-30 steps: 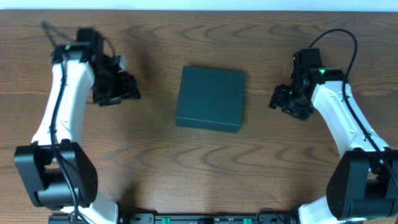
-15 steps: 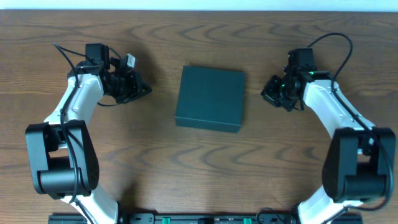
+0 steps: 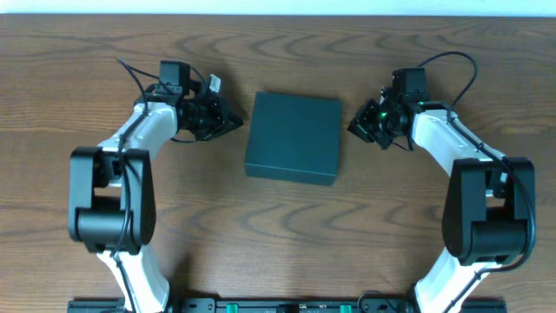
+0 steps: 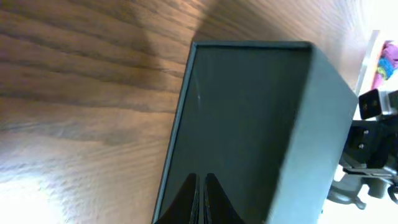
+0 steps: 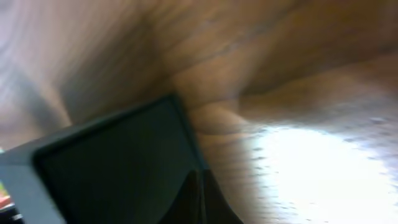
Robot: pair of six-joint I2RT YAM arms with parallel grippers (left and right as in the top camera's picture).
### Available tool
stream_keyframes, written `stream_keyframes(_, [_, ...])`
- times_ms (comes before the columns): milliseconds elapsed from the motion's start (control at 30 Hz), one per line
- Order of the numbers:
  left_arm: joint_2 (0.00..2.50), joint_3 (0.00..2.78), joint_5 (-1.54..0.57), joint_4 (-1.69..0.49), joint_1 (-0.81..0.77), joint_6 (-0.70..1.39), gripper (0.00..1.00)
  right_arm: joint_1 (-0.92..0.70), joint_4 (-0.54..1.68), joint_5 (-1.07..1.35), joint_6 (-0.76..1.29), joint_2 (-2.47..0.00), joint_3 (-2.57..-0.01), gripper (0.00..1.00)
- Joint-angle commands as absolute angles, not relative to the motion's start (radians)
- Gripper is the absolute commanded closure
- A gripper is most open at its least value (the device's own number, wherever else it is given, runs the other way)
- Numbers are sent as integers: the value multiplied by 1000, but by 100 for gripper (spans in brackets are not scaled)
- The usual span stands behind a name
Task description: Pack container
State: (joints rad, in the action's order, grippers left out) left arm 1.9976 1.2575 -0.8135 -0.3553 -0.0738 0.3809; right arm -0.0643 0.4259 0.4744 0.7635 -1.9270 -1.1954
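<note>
Overhead, the box (image 3: 293, 137) lies shut between left claw (image 3: 230, 123) and right claw (image 3: 354, 129); the left wrist view, then the right, shows its claw clenched empty with the box just ahead, so a nudge may slide it instead of opening it.

One container (image 3: 293, 137), apparently, one left gripper (image 3: 234, 123), one right gripper (image 3: 354, 129), one table (image 3: 278, 230).

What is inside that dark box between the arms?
The container is closed. Only its plain dark top and sides show; whatever is inside is covered.
</note>
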Motion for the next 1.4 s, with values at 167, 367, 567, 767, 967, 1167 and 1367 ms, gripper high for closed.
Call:
stream_keyframes(167, [2038, 1264, -867, -334, -91, 451, 94, -93, 366, 510, 834, -1936, -1195, 99])
stream_keyframes(367, [2038, 1264, -892, -269, -125, 498, 94, -93, 259, 582, 886, -1966, -1195, 99])
stream_keyframes(567, [2038, 1264, -892, -195, -134, 547, 94, -93, 210, 607, 921, -2001, -1195, 99])
stream_keyframes(767, [2038, 1264, -882, -98, -134, 615, 94, -93, 115, 611, 999, -2007, -1195, 99])
stream_keyframes(967, [2038, 1264, -880, 8, -134, 697, 94, -93, 33, 610, 1092, -2009, -1195, 98])
stream_keyframes(1167, [2038, 1264, -854, 48, -138, 735, 94, -92, -25, 606, 1129, -2009, -1195, 99])
stream_keyframes(1367, [2038, 1264, -853, 52, -140, 741, 94, -92, -43, 603, 1133, -2009, -1196, 98])
